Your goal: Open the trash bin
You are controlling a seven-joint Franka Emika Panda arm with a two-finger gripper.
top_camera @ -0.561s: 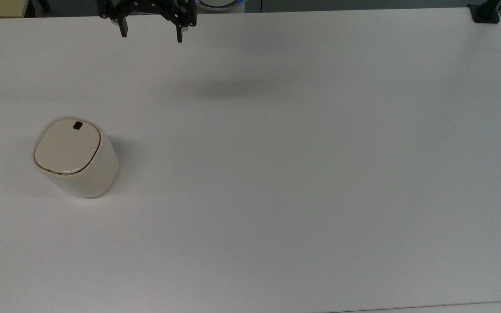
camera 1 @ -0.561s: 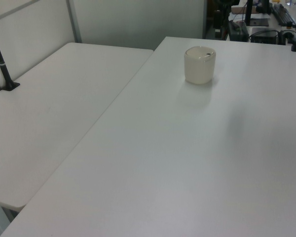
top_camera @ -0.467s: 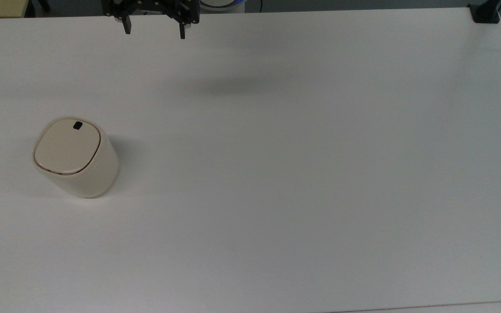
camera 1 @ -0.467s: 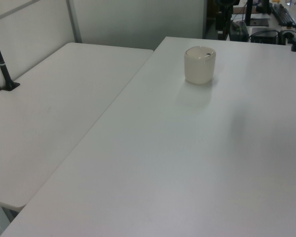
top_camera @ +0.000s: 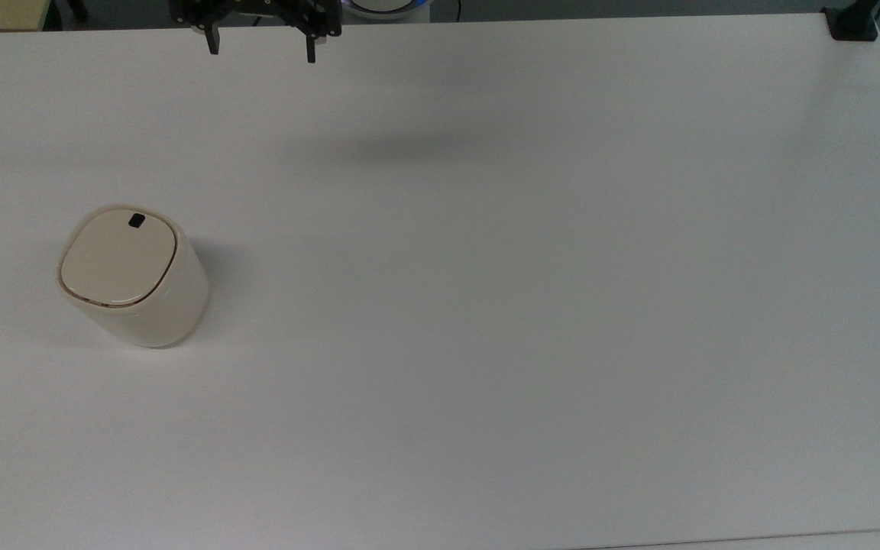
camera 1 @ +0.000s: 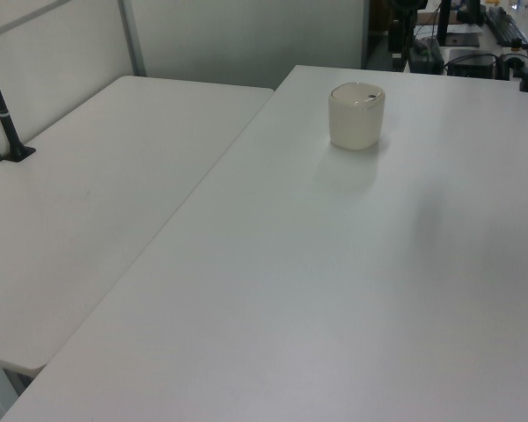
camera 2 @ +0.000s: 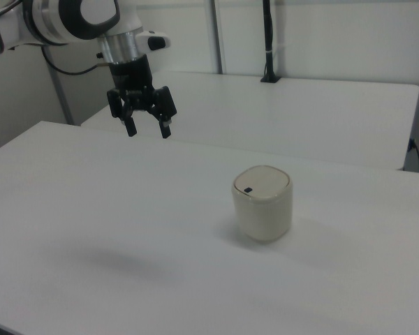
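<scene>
Biggest risk here is a sloppy push: the small cream-coloured rounded plastic trash bin (top_camera: pixel 133 276) looks light, so if the arm's black two-finger gripper (top_camera: pixel 260 46) lands off the little black latch button (top_camera: pixel 136 221), the bin could skid or tip. The fingers are spread apart and empty, hanging high and well away. The bin stands upright, lid shut, on the white table (top_camera: pixel 532 305), toward the top view's left.
</scene>
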